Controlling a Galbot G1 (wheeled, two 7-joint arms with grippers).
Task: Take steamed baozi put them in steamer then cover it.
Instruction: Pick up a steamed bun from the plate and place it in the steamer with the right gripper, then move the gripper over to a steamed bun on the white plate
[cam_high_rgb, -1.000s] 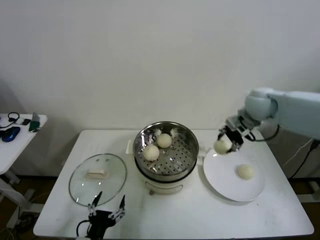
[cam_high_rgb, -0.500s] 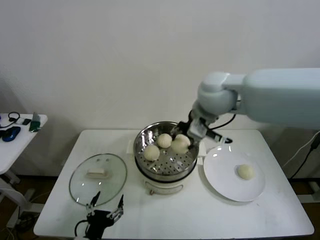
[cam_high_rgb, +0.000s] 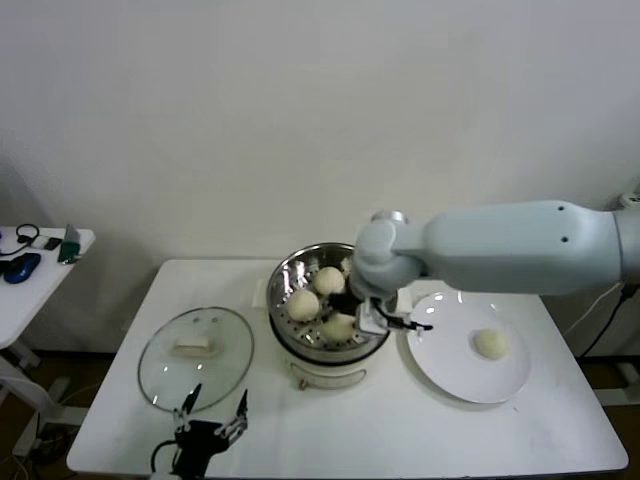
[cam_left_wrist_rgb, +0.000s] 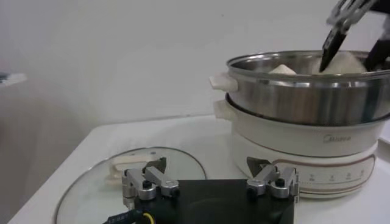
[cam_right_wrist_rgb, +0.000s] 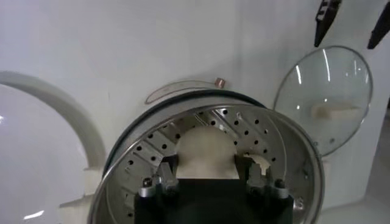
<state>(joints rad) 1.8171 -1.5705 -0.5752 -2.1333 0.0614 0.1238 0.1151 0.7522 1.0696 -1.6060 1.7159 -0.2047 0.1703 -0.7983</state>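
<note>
The steel steamer (cam_high_rgb: 300, 332) stands on its white base mid-table. Two baozi (cam_high_rgb: 303, 303) (cam_high_rgb: 328, 280) lie on its perforated floor. My right gripper (cam_high_rgb: 352, 316) reaches down inside the steamer, shut on a third baozi (cam_high_rgb: 338, 326); in the right wrist view this baozi (cam_right_wrist_rgb: 206, 149) sits between the fingers (cam_right_wrist_rgb: 166, 173) of the gripper (cam_right_wrist_rgb: 207, 175), low over the floor. A fourth baozi (cam_high_rgb: 490, 343) lies on the white plate (cam_high_rgb: 440, 360). The glass cover (cam_high_rgb: 195, 355) lies flat left of the steamer. My left gripper (cam_high_rgb: 212, 412) is open and empty by the cover's front edge.
In the left wrist view, the left gripper (cam_left_wrist_rgb: 210, 176) faces the steamer (cam_left_wrist_rgb: 304, 97) and the cover (cam_left_wrist_rgb: 109, 182). The right arm spans over the plate. A small side table (cam_high_rgb: 40, 260) with several items stands at far left.
My right gripper carried the baozi from above the plate leftwards over the steamer and lowered it inside. The left arm has not moved.
</note>
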